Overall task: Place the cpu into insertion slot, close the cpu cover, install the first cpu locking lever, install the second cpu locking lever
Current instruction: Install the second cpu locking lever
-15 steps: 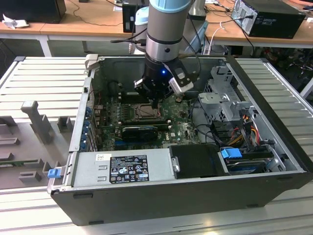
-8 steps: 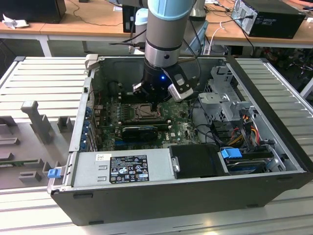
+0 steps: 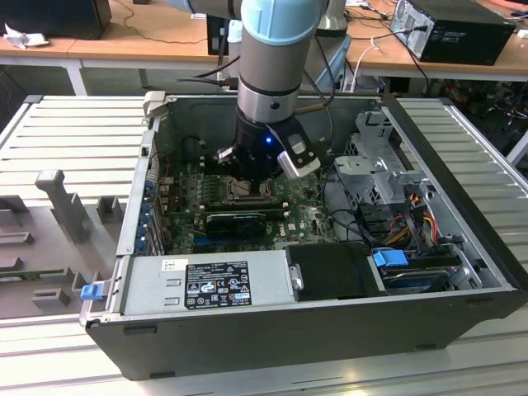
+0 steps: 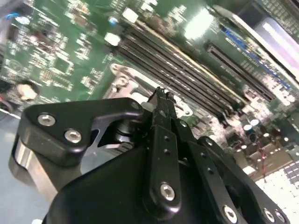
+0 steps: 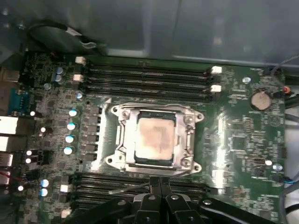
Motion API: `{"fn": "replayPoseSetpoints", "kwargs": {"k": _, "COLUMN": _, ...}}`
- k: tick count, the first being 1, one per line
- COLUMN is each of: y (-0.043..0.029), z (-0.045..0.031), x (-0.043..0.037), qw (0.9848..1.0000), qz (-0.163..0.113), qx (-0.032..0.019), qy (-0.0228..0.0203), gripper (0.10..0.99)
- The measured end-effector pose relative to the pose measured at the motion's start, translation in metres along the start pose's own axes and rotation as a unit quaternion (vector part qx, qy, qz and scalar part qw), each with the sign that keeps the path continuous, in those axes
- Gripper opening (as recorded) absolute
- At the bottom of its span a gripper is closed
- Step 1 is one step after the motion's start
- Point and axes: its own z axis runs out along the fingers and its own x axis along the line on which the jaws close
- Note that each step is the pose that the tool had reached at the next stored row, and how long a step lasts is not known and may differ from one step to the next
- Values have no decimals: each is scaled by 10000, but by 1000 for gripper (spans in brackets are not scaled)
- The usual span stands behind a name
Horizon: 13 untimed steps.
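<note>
While the arm reaches down into the open computer case point(image 3: 346, 326) that lies on its side on the slatted tabletop point(image 3: 74, 132), the gripper point(image 3: 247, 177) hangs low over the green motherboard point(image 5: 243, 140), close above the processor socket area. In the first wrist view the gripper point(image 5: 159, 186) has its black fingers point(image 5: 152, 184) pressed together with nothing between them, their tips just beside the near edge of the insertion slot point(image 5: 156, 137). The cpu point(image 5: 154, 137) lies flat inside that slot, its dull tan face showing, and the cpu cover point(image 5: 189, 140) sits down around it as a silvery frame with the chip visible through its cut-out centre. Beyond the slot, on the far side from the gripper, run the long black memory slots point(image 5: 149, 79), and a second bank of them lies directly under the fingertips. In the second wrist view the gripper point(image 4: 161, 100) narrows to a point over a silvery socket bracket point(image 4: 124, 77), though whether it touches the metal cannot be told. A round coin battery point(image 5: 260, 99) sits well apart from the gripper, off to one side of the board.
</note>
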Motion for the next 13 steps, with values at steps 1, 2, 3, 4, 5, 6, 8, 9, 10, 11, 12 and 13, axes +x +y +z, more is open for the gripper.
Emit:
{"fn": "replayPoseSetpoints", "kwargs": {"k": 1, "y": 2, "z": 9, "x": 49, "qw": 10000, "qz": 1, "qx": -6, "qy": 0, "gripper": 106}}
{"fn": "replayPoseSetpoints", "kwargs": {"k": 2, "y": 4, "z": 18, "x": 87, "qw": 10000, "qz": 0, "qx": -13, "qy": 0, "gripper": 106}}
{"fn": "replayPoseSetpoints", "kwargs": {"k": 3, "y": 5, "z": 30, "x": 119, "qw": 10000, "qz": 0, "qx": -20, "qy": 0, "gripper": 106}}
{"fn": "replayPoseSetpoints", "kwargs": {"k": 4, "y": 3, "z": 51, "x": 134, "qw": 10000, "qz": 1, "qx": -23, "qy": 0, "gripper": 106}}
{"fn": "replayPoseSetpoints", "kwargs": {"k": 5, "y": 1, "z": 72, "x": 140, "qw": 10000, "qz": 0, "qx": -26, "qy": 1, "gripper": 106}}
{"fn": "replayPoseSetpoints", "kwargs": {"k": 6, "y": -1, "z": 90, "x": 143, "qw": 10000, "qz": 0, "qx": -27, "qy": 0, "gripper": 106}}
{"fn": "replayPoseSetpoints", "kwargs": {"k": 8, "y": -9, "z": 149, "x": 147, "qw": 10000, "qz": -3, "qx": -27, "qy": 1, "gripper": 106}}
{"fn": "replayPoseSetpoints", "kwargs": {"k": 9, "y": -11, "z": 166, "x": 147, "qw": 10000, "qz": -4, "qx": -28, "qy": 1, "gripper": 106}}
{"fn": "replayPoseSetpoints", "kwargs": {"k": 10, "y": -15, "z": 202, "x": 149, "qw": 10000, "qz": -11, "qx": -30, "qy": 2, "gripper": 106}}
{"fn": "replayPoseSetpoints", "kwargs": {"k": 11, "y": -24, "z": 223, "x": 153, "qw": 10000, "qz": -29, "qx": -66, "qy": 2, "gripper": 106}}
{"fn": "replayPoseSetpoints", "kwargs": {"k": 12, "y": -49, "z": 229, "x": 176, "qw": 9999, "qz": -36, "qx": -139, "qy": -3, "gripper": 106}}
{"fn": "replayPoseSetpoints", "kwargs": {"k": 13, "y": -77, "z": 230, "x": 220, "qw": 9998, "qz": -49, "qx": -201, "qy": -7, "gripper": 106}}
